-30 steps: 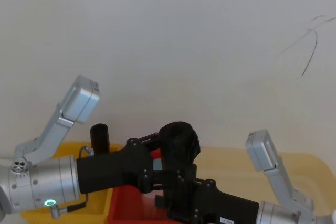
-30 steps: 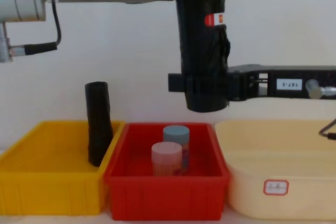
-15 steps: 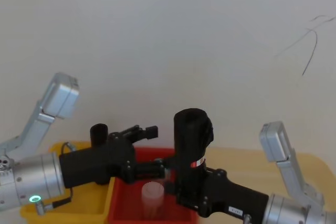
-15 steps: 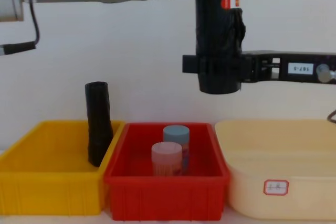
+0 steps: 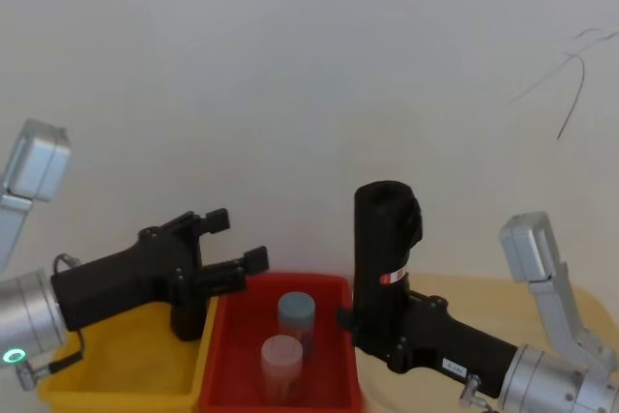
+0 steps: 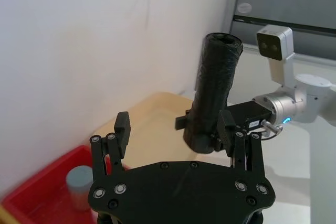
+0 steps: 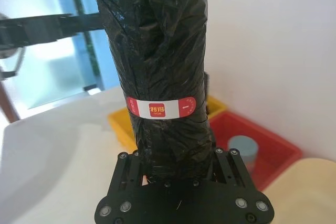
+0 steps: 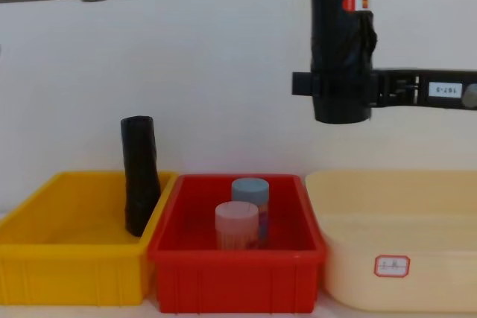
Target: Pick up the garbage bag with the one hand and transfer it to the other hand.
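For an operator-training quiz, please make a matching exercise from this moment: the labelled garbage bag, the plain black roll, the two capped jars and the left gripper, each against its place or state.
Things
1. garbage bag
2. plain black roll
3. capped jars
4. left gripper

Places or states
A. standing in the red bin
B. open and empty, up in the air
C. held upright in the right gripper
D. standing in the yellow bin

Pairs: 1-C, 2-D, 3-A, 4-B
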### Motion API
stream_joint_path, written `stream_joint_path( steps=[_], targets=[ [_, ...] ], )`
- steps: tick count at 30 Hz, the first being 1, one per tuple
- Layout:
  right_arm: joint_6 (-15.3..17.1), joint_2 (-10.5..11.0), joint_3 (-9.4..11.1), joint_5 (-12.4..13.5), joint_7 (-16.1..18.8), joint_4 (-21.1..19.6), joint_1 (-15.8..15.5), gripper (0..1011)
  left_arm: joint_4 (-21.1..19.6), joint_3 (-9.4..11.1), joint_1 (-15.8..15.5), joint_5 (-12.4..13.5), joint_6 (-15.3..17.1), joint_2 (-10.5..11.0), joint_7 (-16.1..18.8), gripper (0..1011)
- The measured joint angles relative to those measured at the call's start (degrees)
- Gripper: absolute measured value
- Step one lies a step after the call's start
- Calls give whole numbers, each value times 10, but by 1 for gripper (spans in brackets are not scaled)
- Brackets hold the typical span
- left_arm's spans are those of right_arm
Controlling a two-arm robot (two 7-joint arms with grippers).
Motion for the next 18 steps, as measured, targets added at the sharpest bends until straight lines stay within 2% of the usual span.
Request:
stream_joint_path(
  steps=[9, 18],
  targets=[
    [8, -1, 11, -11, -54, 3, -4, 567, 0, -28, 21, -14, -5, 6, 34, 1002],
    [15, -5, 27, -26, -111, 9, -11, 565, 0, -50, 42, -15, -16, 6, 90, 1002]
  ],
)
